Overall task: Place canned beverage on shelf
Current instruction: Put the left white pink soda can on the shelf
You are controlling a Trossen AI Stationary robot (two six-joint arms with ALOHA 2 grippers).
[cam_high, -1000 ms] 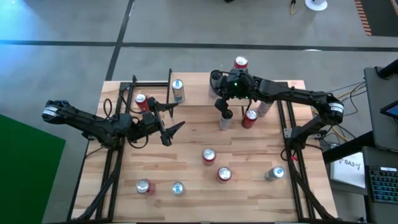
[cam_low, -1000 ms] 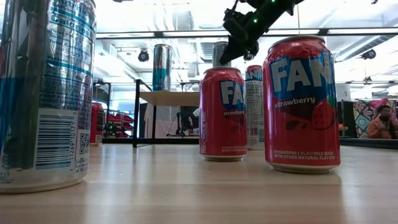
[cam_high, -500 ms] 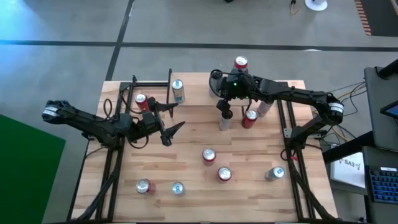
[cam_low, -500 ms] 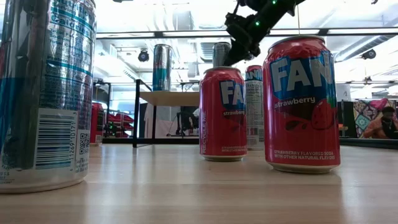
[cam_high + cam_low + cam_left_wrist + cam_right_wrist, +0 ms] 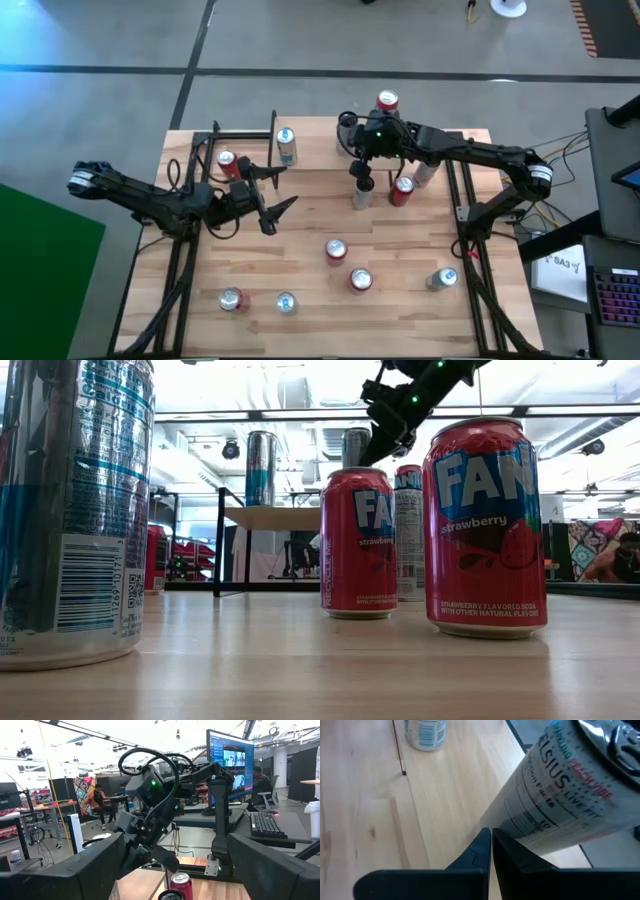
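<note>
**Open before you grasp**

Slatted wooden worktop carries scattered cans. Right hand, fingers pressed together and empty, hovers just beside a silver Celsius can; it should spread first, then straddle the can squarely. Left hand waits spread. Shelf lies well beyond, already bearing a blue-and-white can.

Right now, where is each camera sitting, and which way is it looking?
High view: above the table, looking straight down; both arms show.
Low view: at table-top height, looking across past red cans; the right gripper comes in from above.
Left wrist view: on the left arm, facing the right arm; its own wide-apart fingers show.
Right wrist view: looking down past its shut fingers at a white can.
High and low views share the shelf and its can.
</note>
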